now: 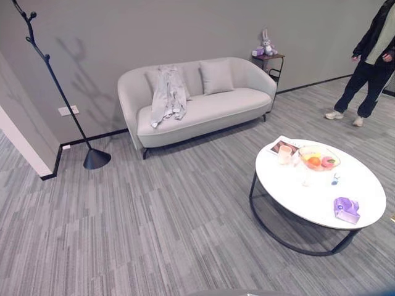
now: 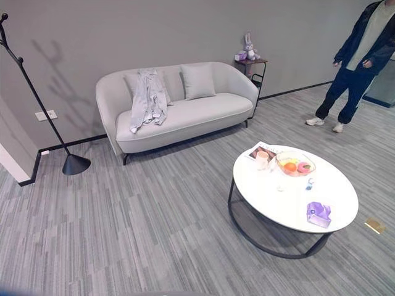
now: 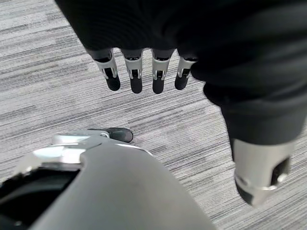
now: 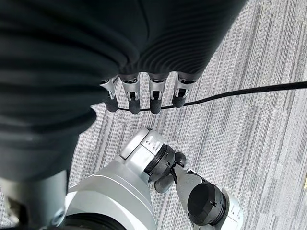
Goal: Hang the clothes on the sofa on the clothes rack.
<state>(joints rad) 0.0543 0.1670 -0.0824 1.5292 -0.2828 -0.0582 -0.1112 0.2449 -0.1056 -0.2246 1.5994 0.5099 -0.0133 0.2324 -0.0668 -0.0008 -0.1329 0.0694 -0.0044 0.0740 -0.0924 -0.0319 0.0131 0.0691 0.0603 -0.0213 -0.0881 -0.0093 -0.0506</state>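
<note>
- Clothes (image 1: 168,94): you've got a grey garment draped over the sofa (image 1: 210,114) backrest near its left end, long axis running down onto the seat.
- Left hand (image 3: 144,72) and right hand (image 4: 144,93): fingers relaxed, holding nothing.
- Clothes rack (image 1: 55,86) stands past the sofa's left end.

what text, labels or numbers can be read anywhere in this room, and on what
No text can be read.
Magazine on the round table: cover print too small to read.
Purple packet on the same table: no legible print.
Wall socket beside the clothes rack: no marking visible.
</note>
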